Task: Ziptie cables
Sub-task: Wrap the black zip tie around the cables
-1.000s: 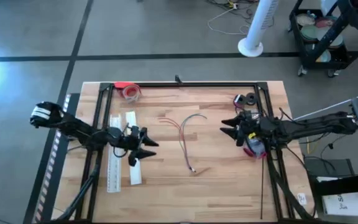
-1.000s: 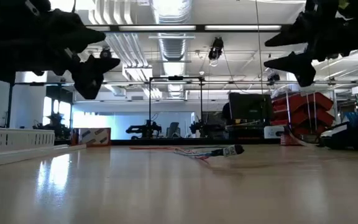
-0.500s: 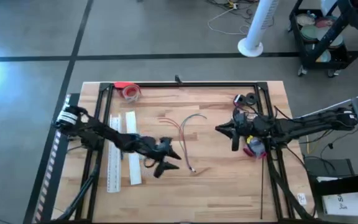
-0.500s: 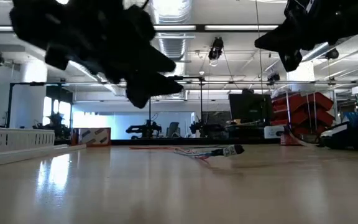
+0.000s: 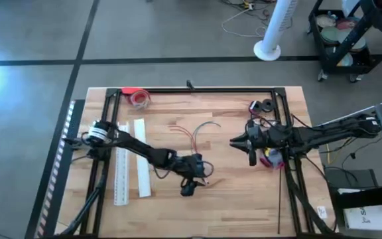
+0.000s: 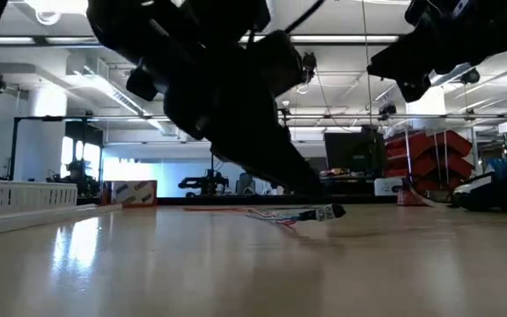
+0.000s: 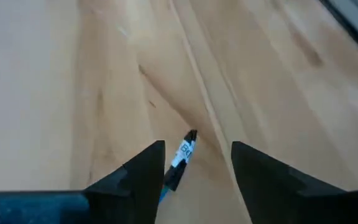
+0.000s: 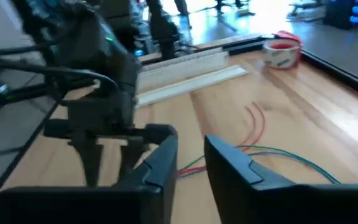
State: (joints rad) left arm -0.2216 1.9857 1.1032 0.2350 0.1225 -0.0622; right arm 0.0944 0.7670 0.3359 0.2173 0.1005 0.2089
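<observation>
The cables (image 5: 198, 138) are thin red, pale and green wires lying loosely curved on the middle of the wooden table; their connector end (image 5: 206, 181) points to the near edge. My left gripper (image 5: 195, 183) is open and low over that end. In the left wrist view the labelled connector (image 7: 181, 155) lies on the wood between the two fingers of the left gripper (image 7: 197, 163), closer to one of them. My right gripper (image 5: 243, 149) hovers open to the right of the cables, above the table. Its wrist view shows the wires (image 8: 258, 127) ahead.
Two long white strips (image 5: 130, 161) lie at the left. A red tape roll (image 5: 139, 97) sits at the far left, small dark rolls (image 5: 264, 105) at the far right. A black frame rail (image 5: 197, 89) runs along the far edge. Bare wood lies near the front.
My left gripper has swung from beside the white strips toward the table's middle and gone down to the cables' connector end, staying open. My right gripper has shifted slightly toward the cables and turned. The cables have not moved.
</observation>
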